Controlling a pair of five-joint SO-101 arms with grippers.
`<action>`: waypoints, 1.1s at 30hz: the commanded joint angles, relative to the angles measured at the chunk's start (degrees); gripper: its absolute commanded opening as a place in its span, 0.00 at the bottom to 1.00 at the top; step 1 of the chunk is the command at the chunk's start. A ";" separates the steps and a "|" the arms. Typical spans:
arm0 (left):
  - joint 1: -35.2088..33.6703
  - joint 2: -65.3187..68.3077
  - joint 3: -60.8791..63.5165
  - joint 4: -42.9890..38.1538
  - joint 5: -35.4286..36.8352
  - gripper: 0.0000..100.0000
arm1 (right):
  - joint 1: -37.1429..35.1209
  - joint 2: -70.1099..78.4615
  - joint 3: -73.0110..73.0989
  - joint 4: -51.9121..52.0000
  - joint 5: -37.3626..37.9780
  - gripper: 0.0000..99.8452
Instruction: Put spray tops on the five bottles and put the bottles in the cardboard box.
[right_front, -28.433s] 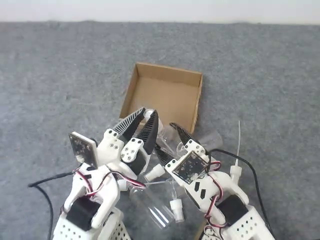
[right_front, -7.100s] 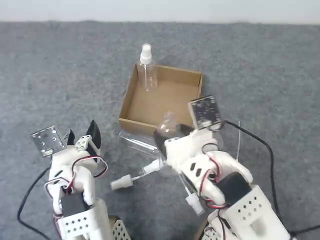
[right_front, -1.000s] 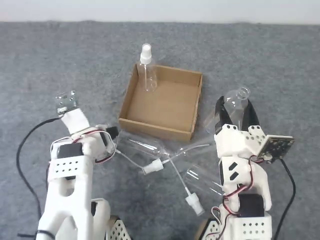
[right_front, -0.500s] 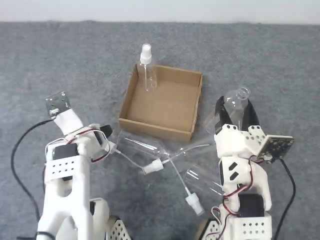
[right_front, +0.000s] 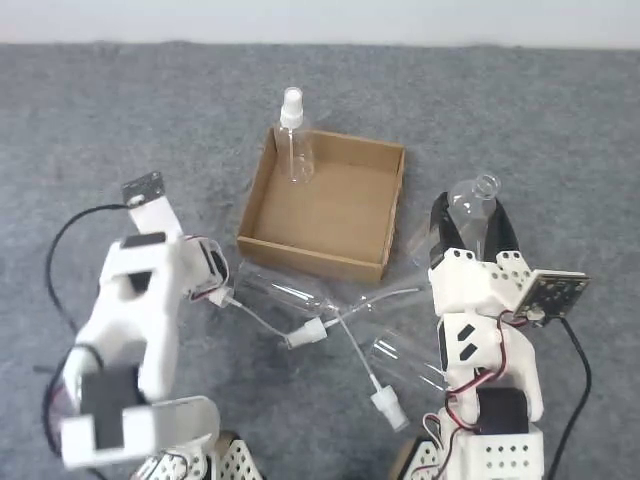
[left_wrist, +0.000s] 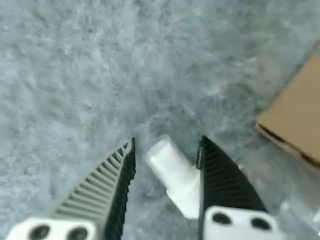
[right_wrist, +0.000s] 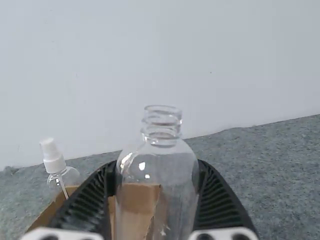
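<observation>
Grey carpet surface (right_front: 520, 130): left gripper (left_wrist: 167, 145) jaws open astride spray top (left_wrist: 172, 175) lying flat near cardboard box (right_front: 310, 258), axis roughly along the jaws; right gripper (right_wrist: 154, 170) jaws clamp uncapped bottle (right_wrist: 157, 150) upright beside box.

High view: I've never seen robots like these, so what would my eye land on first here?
Probably the clear uncapped bottle held upright in the right gripper, just right of the cardboard box. Next, the one capped bottle standing in the box's far left corner. Then the left gripper, open on either side of a white spray top lying on the grey carpet.
</observation>
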 joint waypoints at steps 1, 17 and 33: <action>0.26 8.09 -11.12 4.66 3.52 0.17 | 0.48 -1.10 -0.97 -2.07 0.97 0.01; 0.18 16.97 -19.91 10.73 4.04 0.01 | 0.48 -1.10 -0.97 -2.07 0.97 0.01; -2.64 15.38 -23.34 17.41 1.32 0.01 | -2.24 -1.10 -0.88 -1.63 1.05 0.01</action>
